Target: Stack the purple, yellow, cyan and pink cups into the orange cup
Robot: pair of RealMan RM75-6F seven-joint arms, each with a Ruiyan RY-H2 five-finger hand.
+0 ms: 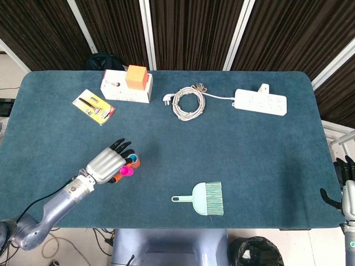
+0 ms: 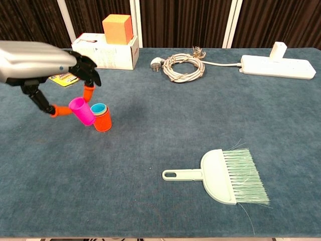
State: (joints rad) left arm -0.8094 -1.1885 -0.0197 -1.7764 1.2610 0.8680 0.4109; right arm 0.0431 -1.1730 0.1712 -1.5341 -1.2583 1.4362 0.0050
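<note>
Pink cup (image 2: 81, 110) pinched between orange fingertips (image 2: 88, 92) of left hand (image 2: 37, 61), lifted off table (image 2: 165, 130) and tilted, likely to bring it over the stack. Just beyond, touching or nearly so: orange cup (image 2: 103, 120) upright on the cloth, cyan cup (image 2: 99, 108) already nested inside. Right hand (image 1: 345, 191) idle at the right table edge, fingers mostly open, grasp unclear.

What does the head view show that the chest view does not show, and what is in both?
Only the head view shows the right robot hand at the table's right edge. Both views show the pink cup lifted and tilted beside the orange cup. Both show the left robot hand, brush and power strip.
</note>
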